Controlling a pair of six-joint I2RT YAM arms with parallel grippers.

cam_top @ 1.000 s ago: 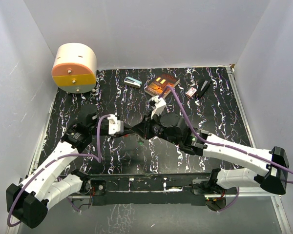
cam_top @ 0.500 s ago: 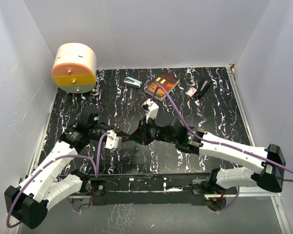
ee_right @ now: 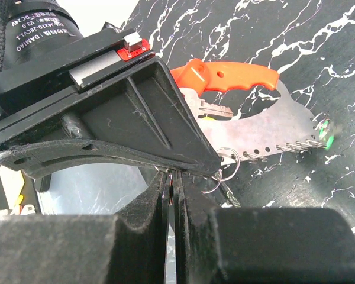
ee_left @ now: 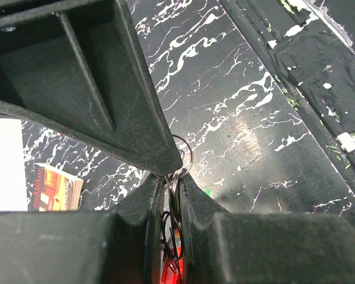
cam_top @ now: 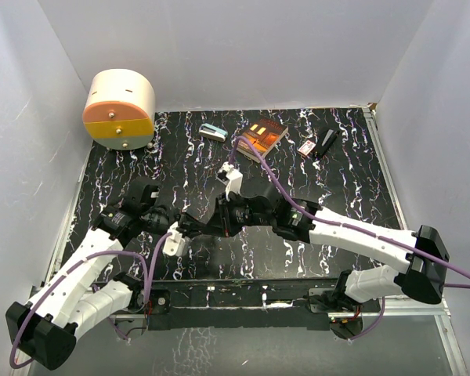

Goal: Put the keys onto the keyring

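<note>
- Black, white-veined table [cam_top: 352, 180] between pale walls, seen from above. The left gripper [cam_top: 186, 229] and right gripper [cam_top: 210, 224] meet tip to tip near the front middle, and what sits between them is too small to tell here. A book [cam_top: 259, 135], a teal-and-white box [cam_top: 212, 131] and a red-and-white box [cam_top: 306, 147] lie well apart at the far edge.
- Left wrist view: the left fingers [ee_left: 147, 202] are squeezed almost together on the keyring [ee_left: 173, 188], whose thin wire loops run down between them. A red key head [ee_left: 171, 273] shows lower in the same gap. The other arm's finger comes in from above and touches the ring.
- Right wrist view: the right pair is likewise closed to a sliver on a wire loop. I cannot tell whether it is the same ring. Only this view shows an orange-handled metal piece [ee_right: 236, 77] and a second ring [ee_right: 227, 160] beyond the left gripper.
- The step looks like threading a key onto the split ring. It should go best with one arm held steady while the other slides slowly along the coil. Both grips need to be firm so the wire cannot twist out.
</note>
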